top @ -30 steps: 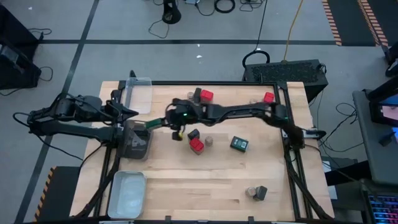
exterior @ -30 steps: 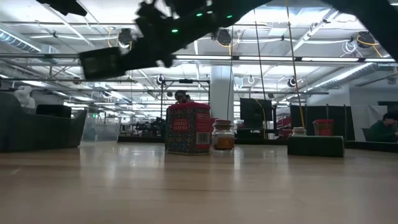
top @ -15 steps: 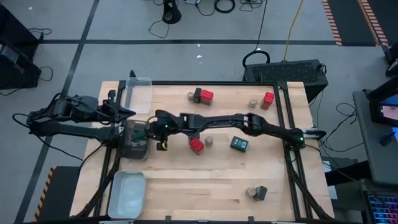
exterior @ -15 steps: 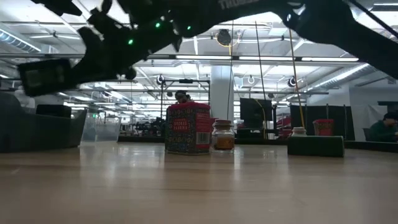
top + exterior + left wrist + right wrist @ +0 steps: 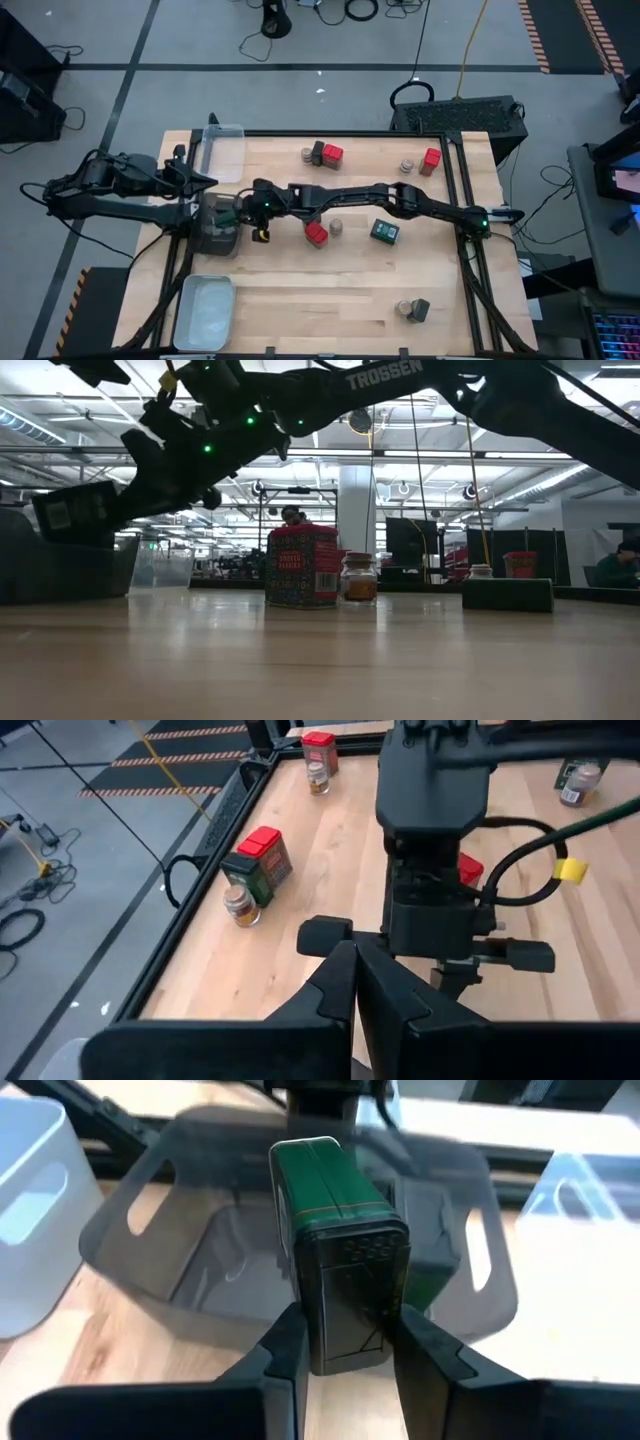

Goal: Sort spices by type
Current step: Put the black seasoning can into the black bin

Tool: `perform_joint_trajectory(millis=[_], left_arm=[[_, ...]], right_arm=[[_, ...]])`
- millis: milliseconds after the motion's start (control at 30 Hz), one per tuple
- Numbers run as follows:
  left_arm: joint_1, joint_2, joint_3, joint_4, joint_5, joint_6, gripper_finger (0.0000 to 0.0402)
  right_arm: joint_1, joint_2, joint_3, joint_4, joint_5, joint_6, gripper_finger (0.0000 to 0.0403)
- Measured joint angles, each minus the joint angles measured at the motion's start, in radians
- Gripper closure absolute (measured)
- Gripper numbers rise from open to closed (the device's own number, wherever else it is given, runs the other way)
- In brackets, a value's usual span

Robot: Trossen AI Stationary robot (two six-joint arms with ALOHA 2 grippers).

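- Dark green tin (image 5: 340, 1260) sits clamped between the fingers of the right tool (image 5: 345, 1345); in the high view we see that tool (image 5: 240, 208) reaching across the desk (image 5: 330, 290) to the smoky grey tray (image 5: 217, 228) at its left side.
- We judge the step as dropping a dark tin into its tray: tin hangs over the tray (image 5: 200, 1250), not yet released.
- Next move likely calls for lowering a bit, then opening the fingers so the tin lands inside the walls, clear of the rim.
- Left tool (image 5: 355, 985) waits with fingers pressed together, holding nothing, just beside that tray.
- Other spices are spread over the desk: red tin (image 5: 316, 233) with a jar (image 5: 337, 227) mid-desk, more tins and jars near the far edge and the near right corner.
- Hard to make out: whether the grey tray already holds anything, since arm and tinted walls cover it.
- Low view shows the arm overhead, the red tin (image 5: 300, 567) and other tins and jars; tray is not visible there.
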Motion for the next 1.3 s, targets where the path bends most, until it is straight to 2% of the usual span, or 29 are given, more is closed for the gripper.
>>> perform_joint_trajectory(millis=[700, 1033, 1300], left_arm=[[0.0, 0.0, 0.0, 0.0, 0.002, -0.003, 0.0382], [0.0, 0.0, 0.0, 0.0, 0.002, -0.004, 0.0382], [0.0, 0.0, 0.0, 0.0, 0.002, -0.006, 0.0382]], right_arm=[[-0.002, 0.0, 0.0, -0.032, -0.002, 0.093, 0.0317], [-0.003, 0.0, 0.0, -0.054, -0.002, 0.089, 0.0273], [-0.003, 0.0, 0.0, -0.054, -0.004, 0.067, 0.0273]])
